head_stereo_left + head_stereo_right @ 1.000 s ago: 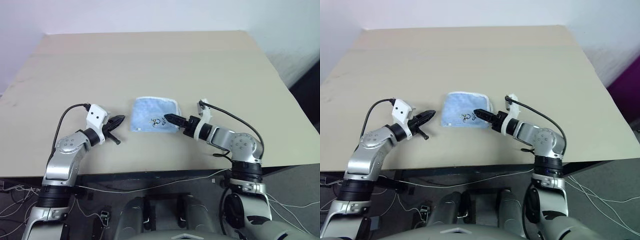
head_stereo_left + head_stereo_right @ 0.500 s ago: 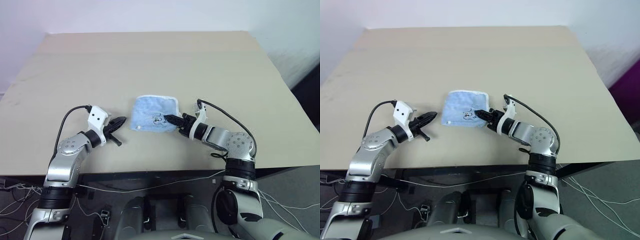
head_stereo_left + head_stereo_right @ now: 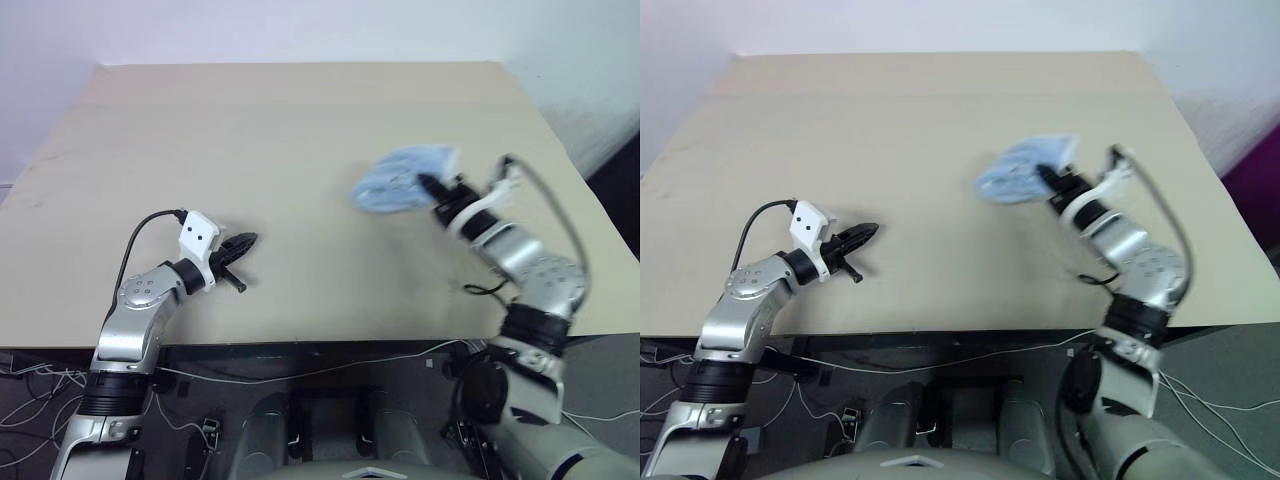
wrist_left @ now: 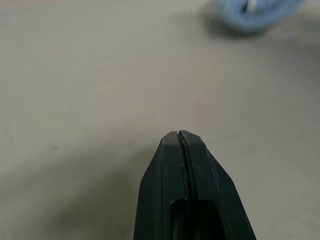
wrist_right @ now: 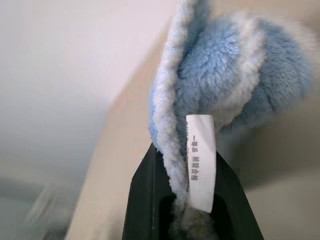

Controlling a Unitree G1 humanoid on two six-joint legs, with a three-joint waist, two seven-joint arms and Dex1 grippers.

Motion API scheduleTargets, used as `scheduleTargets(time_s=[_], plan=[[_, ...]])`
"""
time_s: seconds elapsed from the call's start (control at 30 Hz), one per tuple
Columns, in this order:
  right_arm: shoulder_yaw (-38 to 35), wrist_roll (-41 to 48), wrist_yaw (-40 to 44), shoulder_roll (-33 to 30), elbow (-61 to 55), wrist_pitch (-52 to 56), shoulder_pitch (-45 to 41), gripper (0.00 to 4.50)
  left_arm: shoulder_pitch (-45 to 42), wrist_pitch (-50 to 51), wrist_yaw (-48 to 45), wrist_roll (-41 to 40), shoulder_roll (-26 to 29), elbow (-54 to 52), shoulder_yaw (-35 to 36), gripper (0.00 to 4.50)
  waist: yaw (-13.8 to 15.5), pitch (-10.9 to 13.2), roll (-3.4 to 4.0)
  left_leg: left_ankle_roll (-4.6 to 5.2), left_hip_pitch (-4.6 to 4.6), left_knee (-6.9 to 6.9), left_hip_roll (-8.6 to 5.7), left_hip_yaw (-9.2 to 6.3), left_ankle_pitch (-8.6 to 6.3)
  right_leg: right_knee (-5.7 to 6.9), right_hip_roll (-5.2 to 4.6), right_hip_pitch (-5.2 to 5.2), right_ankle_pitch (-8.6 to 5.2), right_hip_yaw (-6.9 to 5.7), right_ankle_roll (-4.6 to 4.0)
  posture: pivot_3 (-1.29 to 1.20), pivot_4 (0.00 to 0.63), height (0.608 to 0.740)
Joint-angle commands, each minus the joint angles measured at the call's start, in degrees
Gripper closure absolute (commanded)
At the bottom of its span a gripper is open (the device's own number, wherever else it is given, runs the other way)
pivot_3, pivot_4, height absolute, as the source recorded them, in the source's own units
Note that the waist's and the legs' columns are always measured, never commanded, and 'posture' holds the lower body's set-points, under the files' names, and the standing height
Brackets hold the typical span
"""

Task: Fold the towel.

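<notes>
beige table [image 3: 300, 140] | right gripper [image 3: 428, 186] raised, jaws pinching towel [image 3: 400, 178] | left gripper [image 3: 248, 241] level, jaws pressed together

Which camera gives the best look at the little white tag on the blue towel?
The right wrist view: the white tag hangs close up, its print visible, against the towel pinched in the right tool. In the eye views the towel is a bunched blue lump, tag not discernible. The left wrist view catches a blurred blue edge.
</notes>
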Motion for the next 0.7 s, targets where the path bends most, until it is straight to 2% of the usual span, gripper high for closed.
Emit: scheduleTargets(time_s=[0.03,0.17,0.27,0.57,0.7], plan=[[-3.6,-2.6,-1.9,-4.8,3.2,-7.4,-0.3,4.46,-2.2,-2.0,-1.3,0.2,-0.7,1.2,-0.7,4.5,-0.2,0.0,-0.02,0.01,0.0,0.01,0.02,0.01,0.0,-0.01,0.02,0.01,0.0,0.0,0.0,0.0,0.15,0.74],[-8.9,-4.8,-9.8,-9.0,11.8,-12.5,0.1,4.46,-4.2,-2.9,-2.3,0.7,-1.9,3.4,-1.9,4.5,-0.3,0.0,-0.01,0.01,0.0,0.09,0.05,0.03,0.01,0.03,0.06,0.02,0.0,0.01,0.01,0.0,0.15,0.74],[-11.9,-4.3,-15.9,-9.1,14.9,-12.7,1.9,4.46,-5.0,-3.4,-2.9,1.2,-2.7,4.3,-3.0,4.5,-0.2,0.0,-0.01,0.01,-0.01,0.09,0.05,0.05,0.02,0.02,0.06,0.02,0.0,0.01,0.02,0.0,0.15,0.74],[-11.0,-3.6,-19.9,-7.4,11.8,-12.7,4.3,4.46,-4.8,-3.5,-3.5,1.6,-3.4,4.1,-3.6,4.5,-0.2,0.0,0.08,0.04,-0.04,0.21,0.08,0.03,0.0,0.07,0.06,0.02,0.0,0.03,0.03,0.0,0.15,0.74],[-11.3,-1.4,-20.4,-6.6,9.8,-11.8,4.8,3.24,-4.5,-3.5,-3.4,1.7,-3.7,4.2,-3.8,4.5,-0.2,0.0,0.09,0.07,-0.07,0.26,0.07,0.01,-0.02,0.07,0.05,0.04,0.01,0.02,0.04,0.0,0.15,0.74]])
